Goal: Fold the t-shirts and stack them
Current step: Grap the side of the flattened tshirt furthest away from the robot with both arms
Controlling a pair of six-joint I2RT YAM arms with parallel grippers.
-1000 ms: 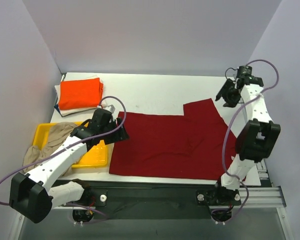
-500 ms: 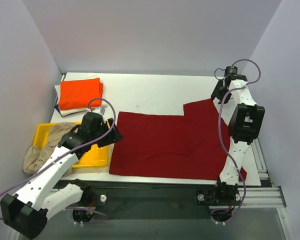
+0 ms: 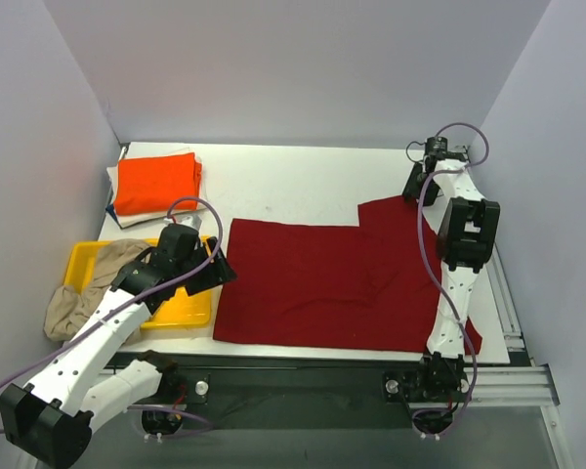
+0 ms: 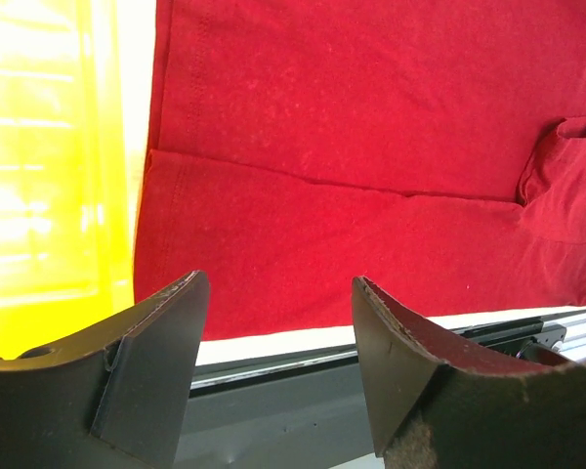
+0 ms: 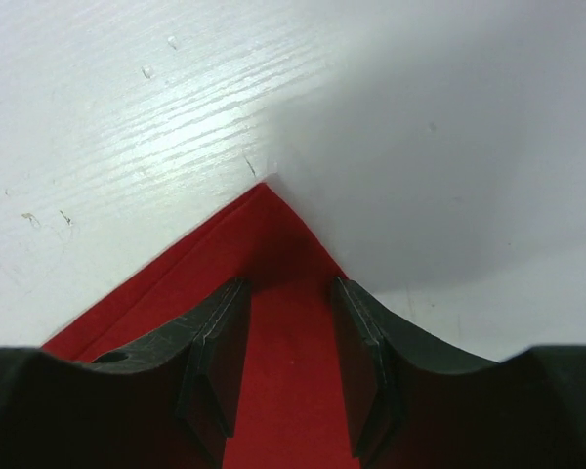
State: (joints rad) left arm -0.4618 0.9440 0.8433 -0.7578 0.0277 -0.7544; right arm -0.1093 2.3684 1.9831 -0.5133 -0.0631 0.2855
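A dark red t-shirt (image 3: pixel 322 283) lies spread flat across the table, one sleeve pointing to the far right. My right gripper (image 3: pixel 413 191) is down at that sleeve's far corner. In the right wrist view its fingers (image 5: pixel 220 352) stand apart on either side of the flat red corner (image 5: pixel 273 234), so the gripper (image 5: pixel 288 332) is open. My left gripper (image 3: pixel 223 271) hovers at the shirt's left edge, open and empty (image 4: pixel 278 322). A folded orange t-shirt (image 3: pixel 156 182) tops a stack at the far left. A beige t-shirt (image 3: pixel 83 288) droops out of the tray.
A yellow plastic tray (image 3: pixel 181 305) sits at the near left, right beside the red shirt's left edge, and shows at the left of the left wrist view (image 4: pixel 49 195). The table's front rail (image 4: pixel 303 381) runs just below the shirt's hem. Pale walls enclose the table.
My right gripper has swung left and down onto the sleeve corner, its jaws narrowing. My left gripper has drawn back a little toward the near left along the shirt's edge.
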